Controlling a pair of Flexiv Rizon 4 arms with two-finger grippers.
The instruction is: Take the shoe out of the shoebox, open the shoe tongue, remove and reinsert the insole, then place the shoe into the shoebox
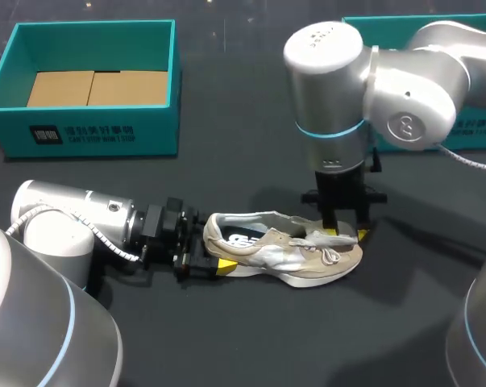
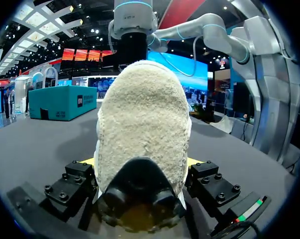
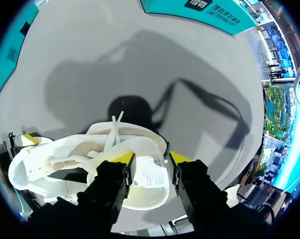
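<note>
Nearest, the left fingers [image 1: 225, 265] pinch the heel of the cream mesh-and-suede trainer shoe [image 1: 283, 254], which stands on its sole on the dark desk [image 1: 226, 161]. Judged light, with a soft upper; heel and sole are stiffer and the better hold. The right fingers [image 3: 119, 164] stand spread astride the white labelled tongue [image 3: 150, 175]. Loose white laces [image 3: 114, 128] just ahead may snag. Beyond and well apart sits the open teal cardboard shoebox [image 1: 97, 133].

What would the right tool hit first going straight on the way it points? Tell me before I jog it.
The shoe: the right tool points at its white labelled flap, probably the tongue; the gap cannot be judged.
</note>
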